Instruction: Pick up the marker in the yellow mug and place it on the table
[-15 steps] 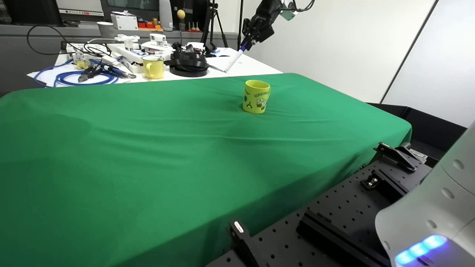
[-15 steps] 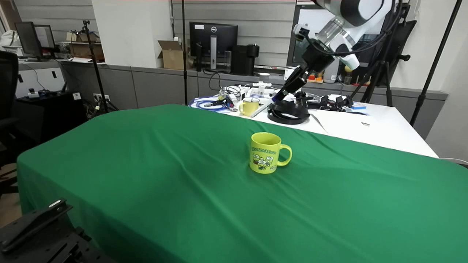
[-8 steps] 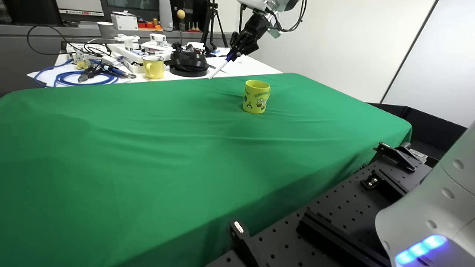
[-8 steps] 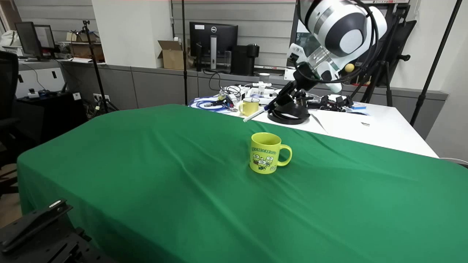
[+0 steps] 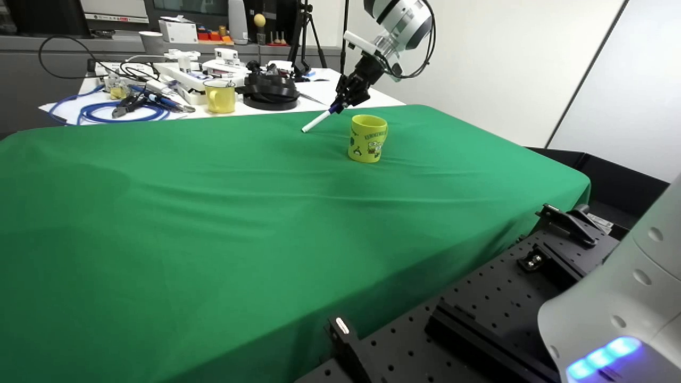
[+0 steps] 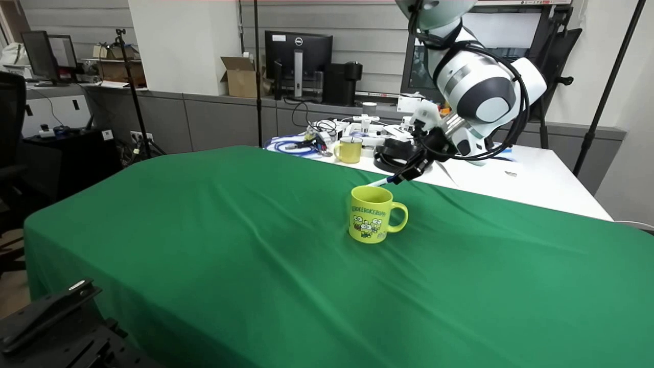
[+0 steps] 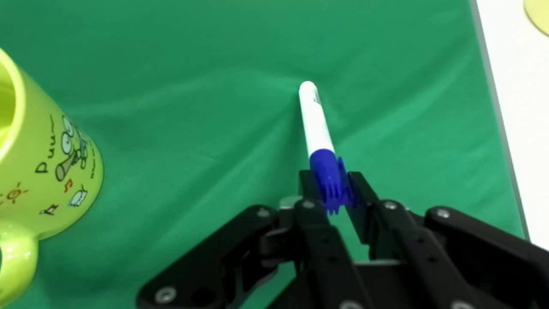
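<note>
"Lowering the marker (image 7: 321, 143) bothers me: it's slanted and held by one end, so pressing the tip down could twist it loose. Letting go high, I'd likely see it bounce and roll."

"How does it look?"

"Slim, white, deep blue where my fingers (image 7: 362, 201) pinch it. It's out of the yellow mug (image 5: 367, 139), near it, over the green worktop (image 5: 213, 186); whether the tip touches, from here I can't tell."
</note>
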